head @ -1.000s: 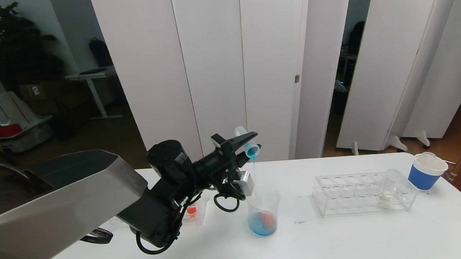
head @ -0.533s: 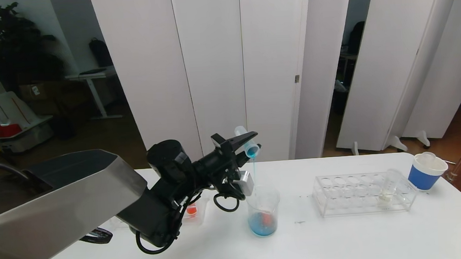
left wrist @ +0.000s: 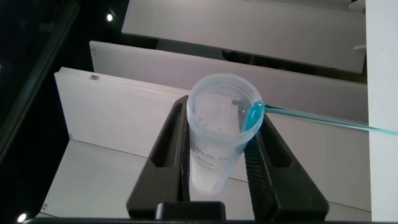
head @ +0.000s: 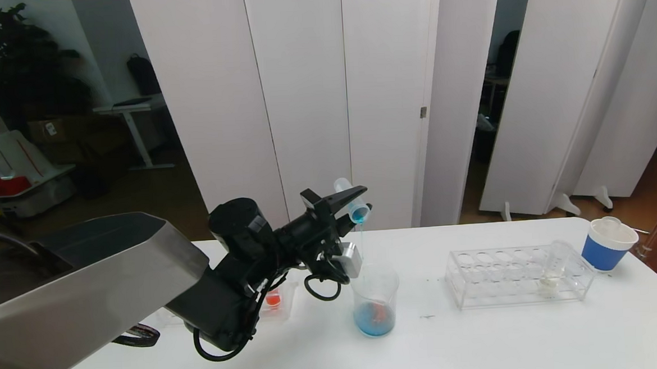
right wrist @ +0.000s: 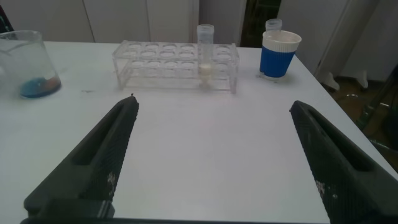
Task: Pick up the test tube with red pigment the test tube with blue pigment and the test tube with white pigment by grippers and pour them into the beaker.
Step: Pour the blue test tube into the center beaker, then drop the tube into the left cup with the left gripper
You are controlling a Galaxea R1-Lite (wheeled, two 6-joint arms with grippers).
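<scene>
Bright, even indoor light; the white table (head: pixel 482 334) glares softly. Shadows are faint. Left-wrist background is dark only at the left edge, with small ceiling-light specks.

Sky-blue liquid is seen at the lip of the clear test tube with blue pigment (head: pixel 354 204), clamped in the black left gripper (head: pixel 357 201). Below it, blue liquid flecked with red-orange is held in the clear beaker (head: pixel 374 300).

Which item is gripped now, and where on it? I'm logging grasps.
The left gripper clamps the test tube with blue pigment around its middle; the right gripper holds nothing.
</scene>
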